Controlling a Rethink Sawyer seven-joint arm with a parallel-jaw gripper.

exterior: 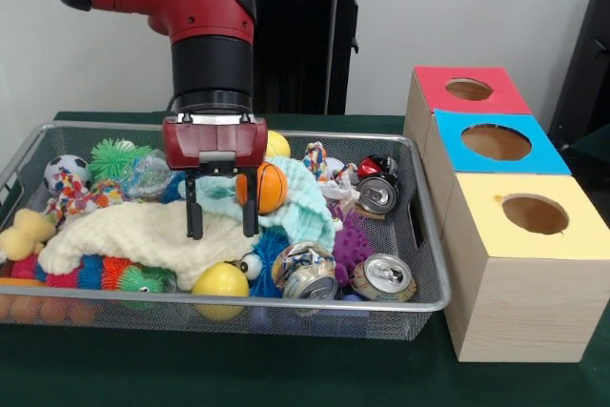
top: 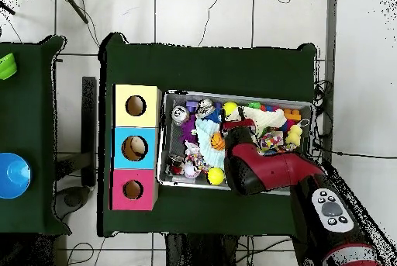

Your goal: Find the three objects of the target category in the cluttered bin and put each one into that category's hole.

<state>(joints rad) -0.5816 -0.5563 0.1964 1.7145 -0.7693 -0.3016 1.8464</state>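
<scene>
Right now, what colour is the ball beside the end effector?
Orange with black lines, clearest in the front view.

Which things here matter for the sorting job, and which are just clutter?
Job:
wire bin
yellow duck
red-topped box's hole
gripper, open above the pale cloth

Clutter:
crushed cans
yellow ball
orange ball
soccer ball
blue-topped box
yellow-topped box
</scene>
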